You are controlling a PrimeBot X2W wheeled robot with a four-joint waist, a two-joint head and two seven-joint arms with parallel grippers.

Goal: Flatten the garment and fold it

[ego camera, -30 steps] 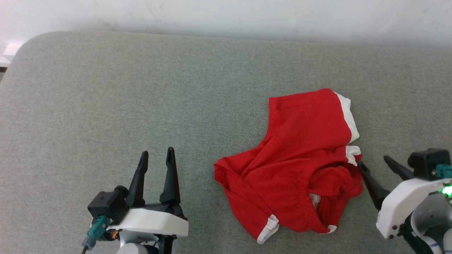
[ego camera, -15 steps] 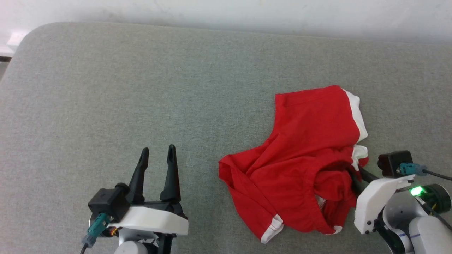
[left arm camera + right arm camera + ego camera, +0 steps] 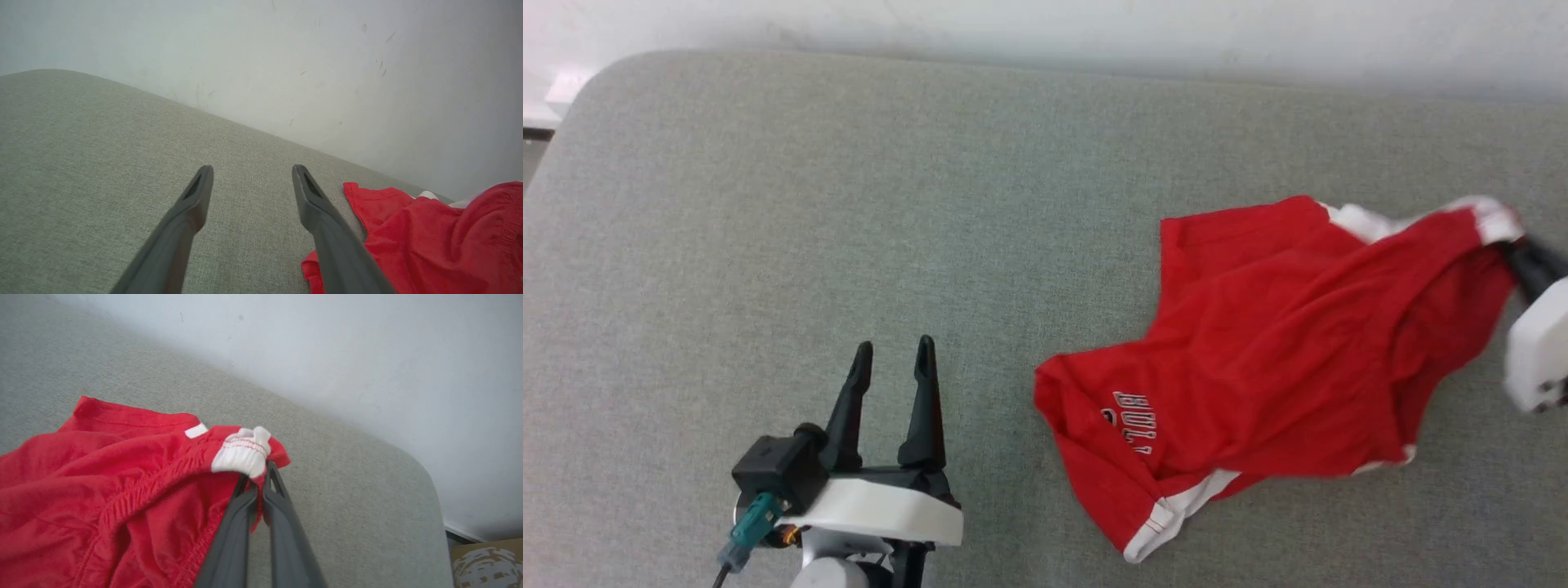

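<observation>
My left hand [image 3: 894, 343] sits at the lower left of the head view. Its two dark fingers are spread wide and point up and away from me, above the white left wrist [image 3: 874, 510]. My right hand [image 3: 259, 477] is out at the far right edge, fingers pressed together and pinching the white-trimmed waistband corner of the shorts [image 3: 1282, 343]. The white right wrist [image 3: 1535, 351] trails just behind it.
</observation>
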